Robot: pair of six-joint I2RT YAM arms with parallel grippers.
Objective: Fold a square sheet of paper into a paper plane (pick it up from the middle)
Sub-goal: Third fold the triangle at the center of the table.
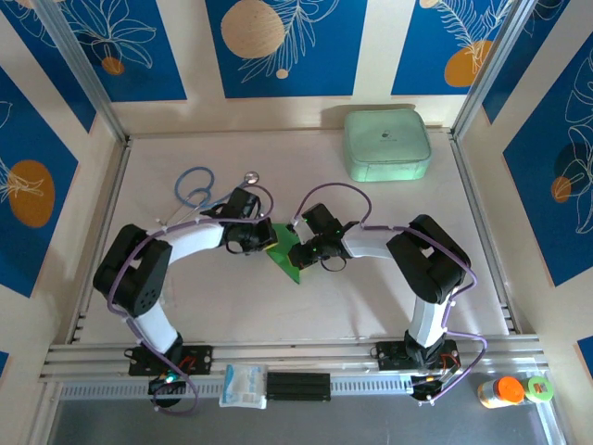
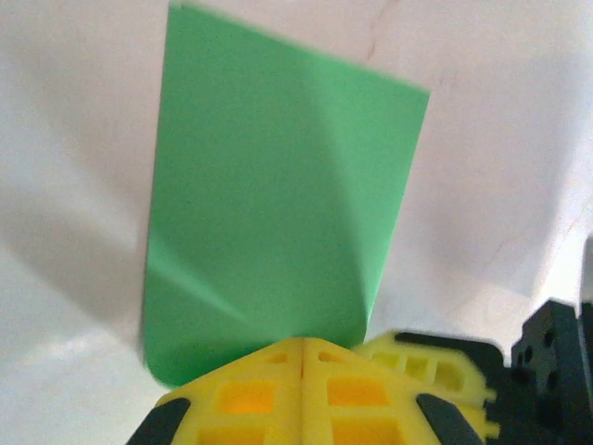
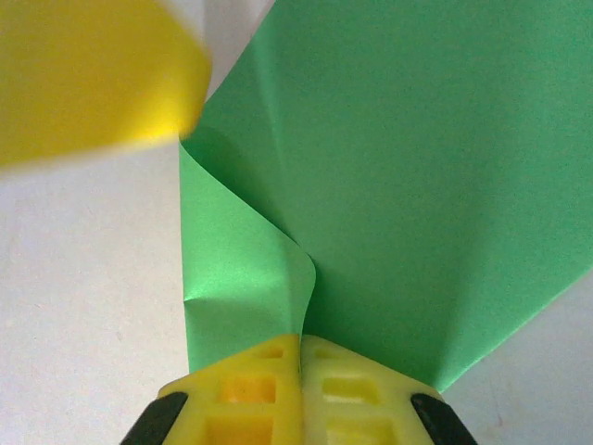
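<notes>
The bright green sheet of paper [image 1: 288, 255] lies between the two arms at the table's middle, bent and partly folded. My left gripper [image 1: 262, 241] is shut on nothing, above the sheet; in the left wrist view the yellow pads [image 2: 278, 371] meet with the sheet of paper [image 2: 278, 195] fanning out above them. My right gripper [image 1: 308, 252] is shut on an edge of the sheet. In the right wrist view the sheet of paper [image 3: 417, 185] curls over just above the closed pads [image 3: 269, 371]. The left gripper's yellow finger [image 3: 83, 74] shows blurred at the upper left.
A pale mint-green zip case [image 1: 387, 144] lies at the back right. A blue stethoscope lies behind the left arm. A white packet [image 1: 244, 385] and bottles [image 1: 512, 390] sit on the near rail.
</notes>
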